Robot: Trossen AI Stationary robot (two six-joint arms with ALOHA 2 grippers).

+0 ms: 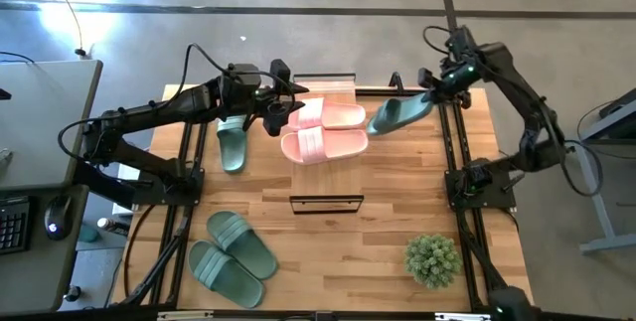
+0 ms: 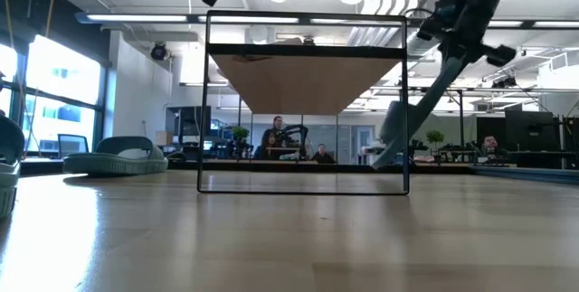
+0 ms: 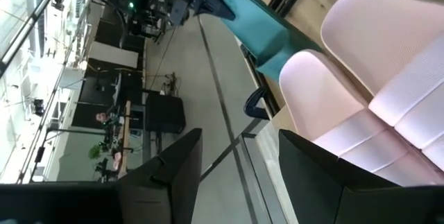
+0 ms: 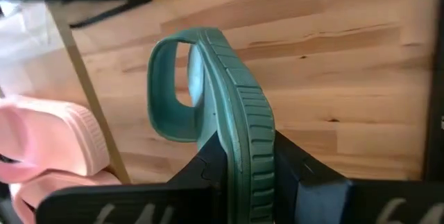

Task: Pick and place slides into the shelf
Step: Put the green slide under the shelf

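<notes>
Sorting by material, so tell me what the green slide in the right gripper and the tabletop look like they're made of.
Green slide: probably matte rubber or foam, judging by its molded ridged edge and dull surface.
Tabletop: wood planks with visible grain and seams, smooth, light sheen.

Small green potted plant point(image 1: 432, 259) sits on wooden tabletop point(image 1: 397, 182) at approx 5 o'clock. Keyboard point(image 1: 12, 224) & mouse point(image 1: 55, 214) on grey desk point(image 1: 40, 122) at 9 o'clock.
</notes>
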